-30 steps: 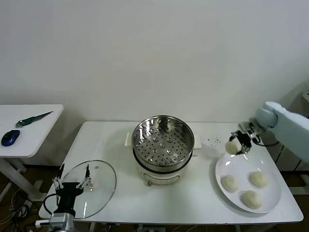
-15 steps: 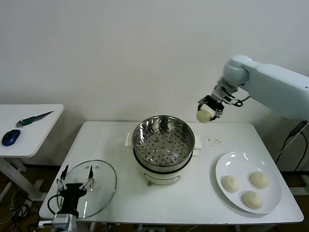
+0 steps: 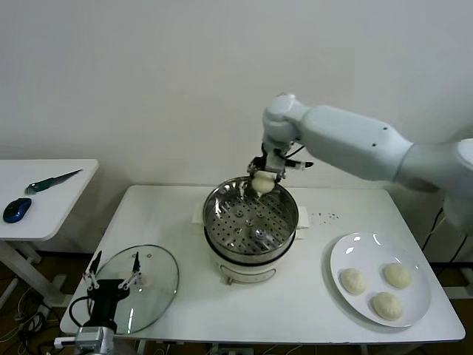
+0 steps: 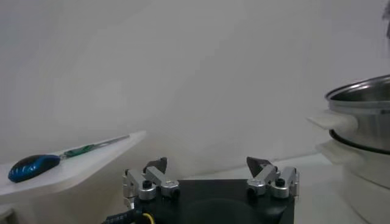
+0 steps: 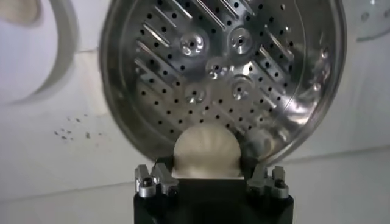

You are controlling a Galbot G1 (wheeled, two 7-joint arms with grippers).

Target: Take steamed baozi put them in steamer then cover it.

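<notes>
While right gripper point(image 3: 263, 180) clamps baozi point(image 3: 262, 183) | over steamer point(image 3: 250, 220) far rim

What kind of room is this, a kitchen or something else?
Probably a robot test room staged as a kitchen corner, not a real one: a steamer and a plate of baozi sit on a plain white table against a bare wall, with a computer mouse on a side desk.

White right arm point(image 3: 347, 140), black silver-screwed wrists
</notes>
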